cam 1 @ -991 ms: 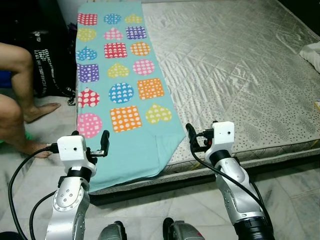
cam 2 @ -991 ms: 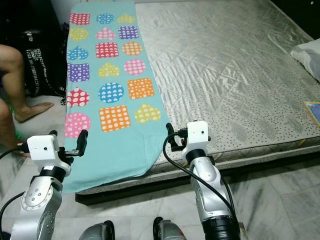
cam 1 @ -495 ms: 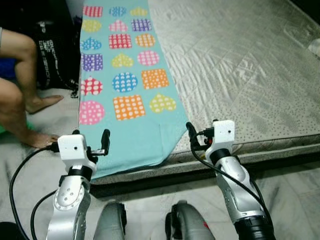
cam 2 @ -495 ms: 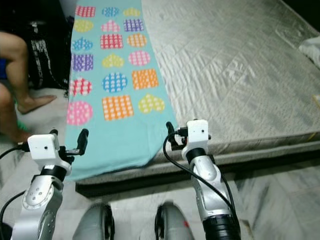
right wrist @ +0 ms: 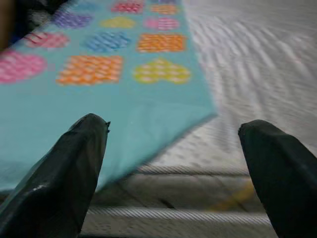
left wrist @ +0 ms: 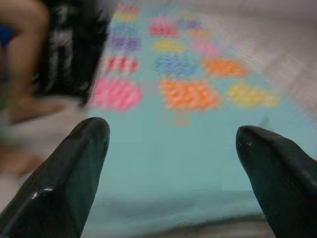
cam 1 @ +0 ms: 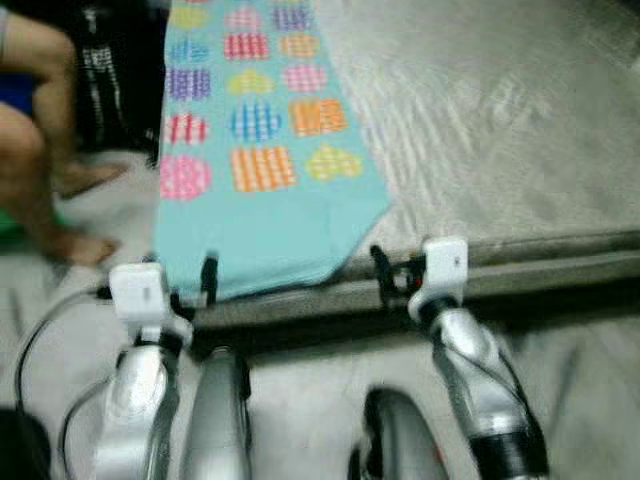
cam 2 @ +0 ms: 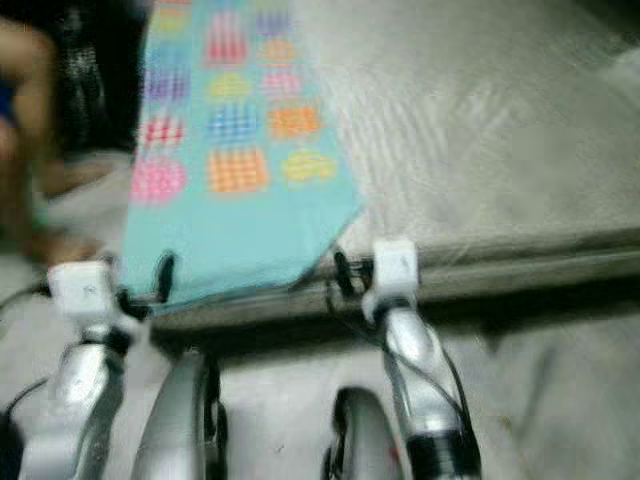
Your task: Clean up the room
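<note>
One turquoise patterned blanket (cam 1: 262, 150) lies spread along the bed's (cam 1: 500, 120) left side, its corner overhanging the edge. Left claw (left wrist: 173, 163) and right claw (right wrist: 173, 163), both spread and empty, hover just short; tidying apparently not begun.

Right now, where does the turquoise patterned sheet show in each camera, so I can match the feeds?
Left eye view: turquoise sheet on the bed's left part, near edge above both grippers.
Right eye view: sheet upper left, same place.
Left wrist view: sheet ahead between the open fingers.
Right wrist view: sheet, its corner ahead.
Shared landmark: the yellow heart by the sheet's corner.
</note>
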{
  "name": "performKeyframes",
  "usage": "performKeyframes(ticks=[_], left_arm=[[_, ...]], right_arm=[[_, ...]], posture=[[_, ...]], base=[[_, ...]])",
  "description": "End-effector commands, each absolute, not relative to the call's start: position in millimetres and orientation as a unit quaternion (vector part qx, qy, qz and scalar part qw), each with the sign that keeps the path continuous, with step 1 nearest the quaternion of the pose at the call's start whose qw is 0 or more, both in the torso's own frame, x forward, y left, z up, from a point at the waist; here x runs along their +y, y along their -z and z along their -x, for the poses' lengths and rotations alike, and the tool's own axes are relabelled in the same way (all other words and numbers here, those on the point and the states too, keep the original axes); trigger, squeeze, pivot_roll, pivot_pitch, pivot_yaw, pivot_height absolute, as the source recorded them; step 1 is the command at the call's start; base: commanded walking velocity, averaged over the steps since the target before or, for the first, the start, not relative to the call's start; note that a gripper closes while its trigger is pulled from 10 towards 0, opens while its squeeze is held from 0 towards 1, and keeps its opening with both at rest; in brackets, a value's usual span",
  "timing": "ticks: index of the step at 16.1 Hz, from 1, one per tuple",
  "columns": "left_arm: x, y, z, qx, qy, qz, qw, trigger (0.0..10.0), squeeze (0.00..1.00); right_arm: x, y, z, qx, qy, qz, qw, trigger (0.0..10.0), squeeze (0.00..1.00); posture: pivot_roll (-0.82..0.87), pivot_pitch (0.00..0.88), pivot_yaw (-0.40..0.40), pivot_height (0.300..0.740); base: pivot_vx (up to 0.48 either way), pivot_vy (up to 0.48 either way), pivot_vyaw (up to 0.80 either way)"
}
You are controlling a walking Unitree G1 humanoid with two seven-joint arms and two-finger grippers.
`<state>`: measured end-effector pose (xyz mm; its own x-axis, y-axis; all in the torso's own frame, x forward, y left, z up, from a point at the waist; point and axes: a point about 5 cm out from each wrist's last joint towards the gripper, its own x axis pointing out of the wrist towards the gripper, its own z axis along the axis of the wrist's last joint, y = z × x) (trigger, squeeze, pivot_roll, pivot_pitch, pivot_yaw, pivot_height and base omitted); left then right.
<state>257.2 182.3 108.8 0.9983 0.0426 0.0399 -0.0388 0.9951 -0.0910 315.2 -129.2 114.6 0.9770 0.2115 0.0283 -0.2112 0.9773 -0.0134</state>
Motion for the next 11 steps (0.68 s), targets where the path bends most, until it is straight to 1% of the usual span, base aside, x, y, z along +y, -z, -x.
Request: performKeyframes(ticks=[1, 5, 7, 11], left_arm=[[180.1, -110.5, -257.1, -0.023, -0.010, 0.042, 0.999, 10.0, 0.00], [179.4, -110.5, -256.7, -0.024, -0.006, 0.047, 0.999, 10.0, 0.00], [178.2, -110.6, -256.0, -0.026, -0.001, 0.050, 0.998, 10.0, 0.00], [177.2, -110.9, -255.9, -0.026, 0.004, 0.052, 0.998, 10.0, 0.00]], right_arm=[[-131.0, -106.8, -311.4, -0.002, -0.105, 0.005, 0.994, 10.0, 0.00], [-126.8, -107.9, -310.7, -0.008, -0.121, 0.015, 0.992, 10.0, 0.00], [-126.5, -107.7, -310.6, -0.009, -0.123, 0.014, 0.992, 10.0, 0.00], [-126.3, -107.1, -311.0, -0.006, -0.124, 0.009, 0.992, 10.0, 0.00]], posture=[[0.08, 0.240, -0.034, 0.586], [0.08, 0.235, -0.036, 0.586], [0.08, 0.234, -0.036, 0.586], [0.08, 0.234, -0.037, 0.586]], base=[[0.000, 0.000, 0.00], [0.000, 0.000, 0.00], [0.281, 0.000, 0.48], [0.336, 0.000, 0.00]])
